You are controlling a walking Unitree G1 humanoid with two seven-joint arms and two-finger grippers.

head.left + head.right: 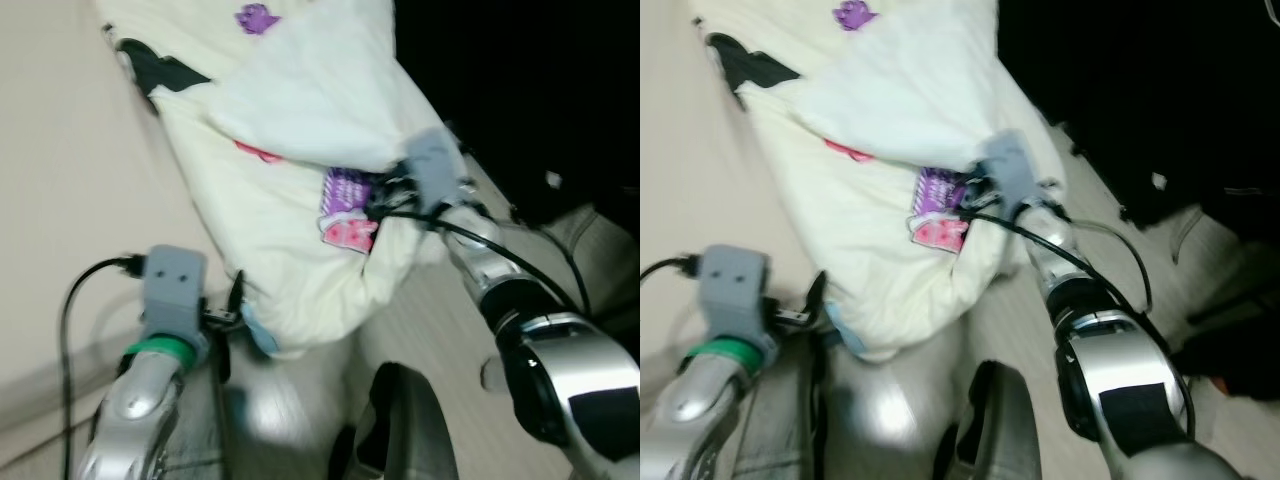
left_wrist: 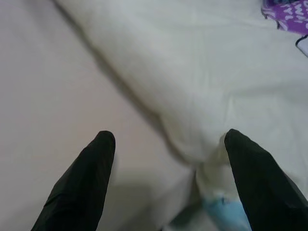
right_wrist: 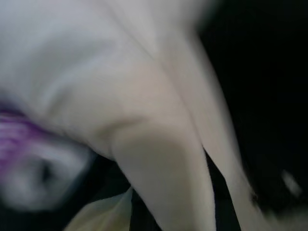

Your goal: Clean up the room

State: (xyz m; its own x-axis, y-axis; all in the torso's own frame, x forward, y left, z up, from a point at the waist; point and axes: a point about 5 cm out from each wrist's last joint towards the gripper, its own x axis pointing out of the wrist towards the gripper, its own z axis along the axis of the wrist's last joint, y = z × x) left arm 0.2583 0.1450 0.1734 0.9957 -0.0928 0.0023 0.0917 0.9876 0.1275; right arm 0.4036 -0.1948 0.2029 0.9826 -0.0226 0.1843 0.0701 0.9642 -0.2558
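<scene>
Fingers of the left gripper (image 2: 163, 183) stand well apart, one to either side of the lower hem of a cream printed quilt (image 1: 290, 210); they close on nothing, though one finger (image 2: 255, 178) lies against the cloth beside a pale blue corner patch (image 2: 224, 211). Judged from that stance, the left arm is set to take the hem, not yet to carry it.

At centre the quilt lies in a long bunched fold on a pale surface (image 1: 60, 190), its lower end near the left wrist and its upper part running out of frame. Black, purple and pink print marks show on it. It appears to be only partly lifted for tidying away.

On the right, the right gripper (image 1: 395, 190) is pressed into the fold beside a purple and pink patch (image 1: 345, 205), and the cloth gathers and drapes around that point, so this arm probably bears the load. Its fingers are buried in fabric; whether they are closed on the quilt cannot be told.

The left wrist view alone gives the open spread and the hem between the tips. The right wrist view is blurred, offering pale folds, a purple smear and darkness. The head views also show a dark mass (image 1: 1160, 110) behind the right arm.
</scene>
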